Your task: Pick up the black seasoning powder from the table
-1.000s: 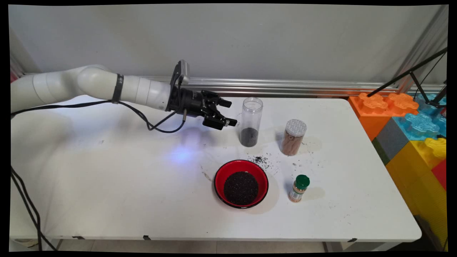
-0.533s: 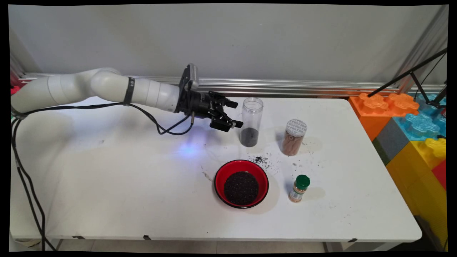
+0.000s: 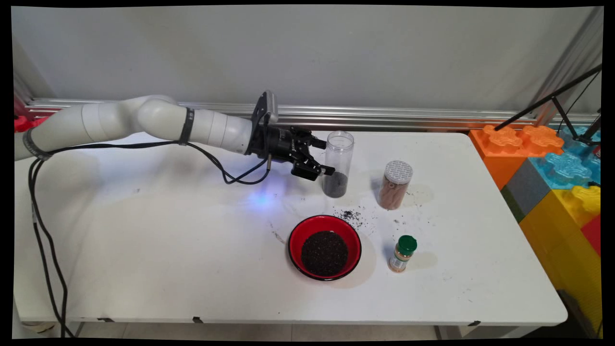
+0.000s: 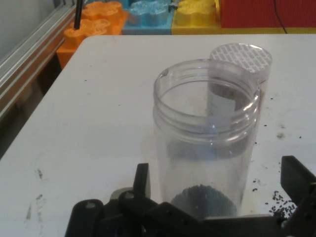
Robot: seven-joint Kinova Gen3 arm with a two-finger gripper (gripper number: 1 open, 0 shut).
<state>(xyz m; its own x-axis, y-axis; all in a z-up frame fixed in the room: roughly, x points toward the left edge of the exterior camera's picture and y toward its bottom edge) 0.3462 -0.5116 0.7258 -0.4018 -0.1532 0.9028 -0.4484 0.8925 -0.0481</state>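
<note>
I see the arm (image 3: 144, 120) reaching in low from the left, with its black cables (image 3: 230, 175) drooping toward the counter (image 3: 144, 250); that whole left stretch of the counter is bare white surface out to the near edge, so there is plenty of open room on that side; the tool (image 3: 323, 156) is spread wide, holding nothing, its fingers (image 4: 296, 180) level with the lower part of the clear open-topped jar (image 3: 338, 163); from the hand view the jar (image 4: 205, 143) stands upright right between the fingers, with a gap showing on each side, so I read no contact; a small heap of black grains lies in the bottom of the jar; nearer me sits the red bowl (image 3: 325, 247) filled with black grains, well clear of the tool; scattered black grains (image 3: 353, 215) speckle the counter between bowl and jar; right of the jar, a little apart, stands a jar with a white patterned lid (image 3: 395, 185) and brown contents; near the bowl's right side stands a small green-capped spice bottle (image 3: 402, 253); beyond them the counter runs open to its rounded right edge, where large coloured building blocks (image 3: 552, 168) stack up beside it.
</note>
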